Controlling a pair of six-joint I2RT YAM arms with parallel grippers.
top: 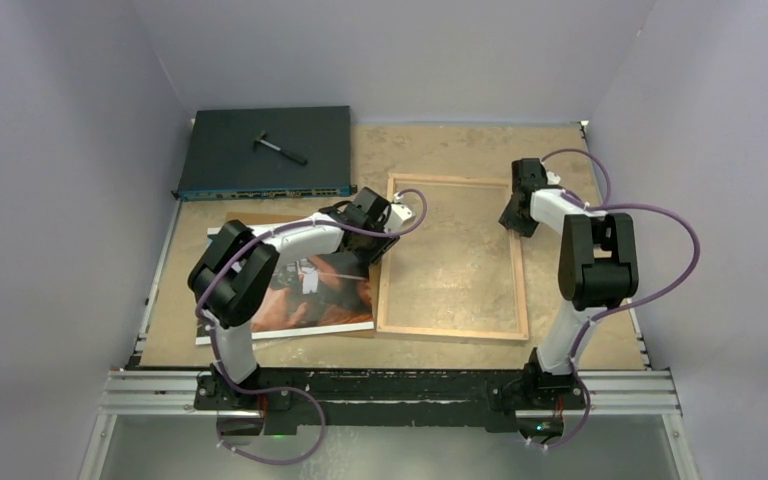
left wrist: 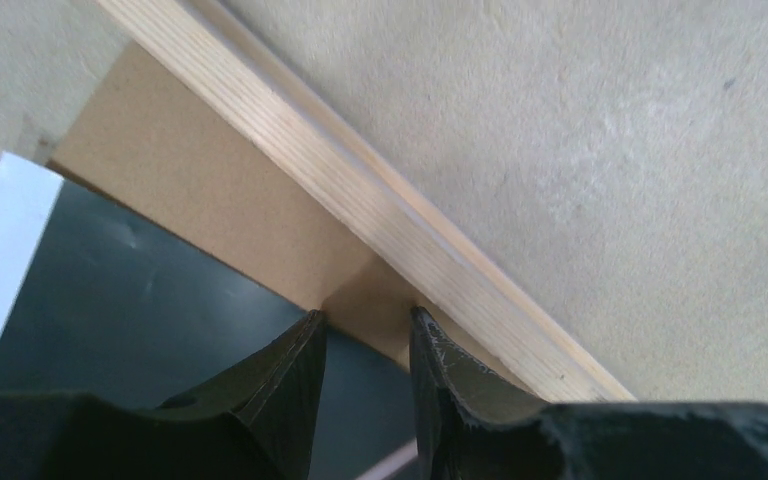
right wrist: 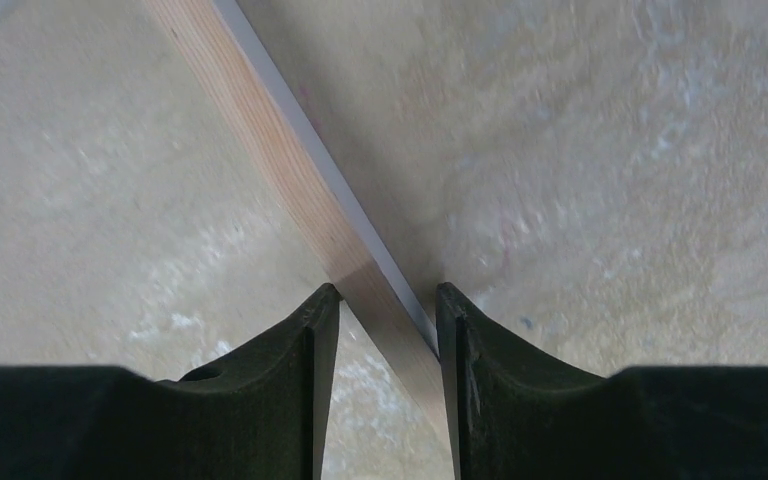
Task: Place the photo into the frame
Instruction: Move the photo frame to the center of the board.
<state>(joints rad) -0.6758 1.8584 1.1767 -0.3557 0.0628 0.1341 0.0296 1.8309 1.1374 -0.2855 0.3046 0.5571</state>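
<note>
The desk [top: 440,150] carries the frame [top: 450,332] near its middle, wood back up, its long sides running from your near edge toward the far wall. The photo [top: 315,300] lies picture side up just beside the frame's left rail, and its long axis appears to run across the desk, so by the look of it you will need about a quarter turn before it drops in. It rests on a brown backing board [left wrist: 210,190] whose corner reaches the rail; whether the board slips under the wood you cannot tell. A dark flat box [top: 260,150] with a small tool [top: 280,147] on top sits at the far left corner, well apart and out of the way. Your left arm [top: 260,255] is plainly the nearer one, though it crosses above the photo and hides part of it from overhead. The left fingers [left wrist: 295,380] stand apart with a clear gap over the board's corner, pinching nothing, with the photo's dark surface toward their left side and the rail against the right tip. The right fingers [right wrist: 300,345] straddle the frame's opposite rail, close on both sides of it; whether they already pinch it you cannot tell.
</note>
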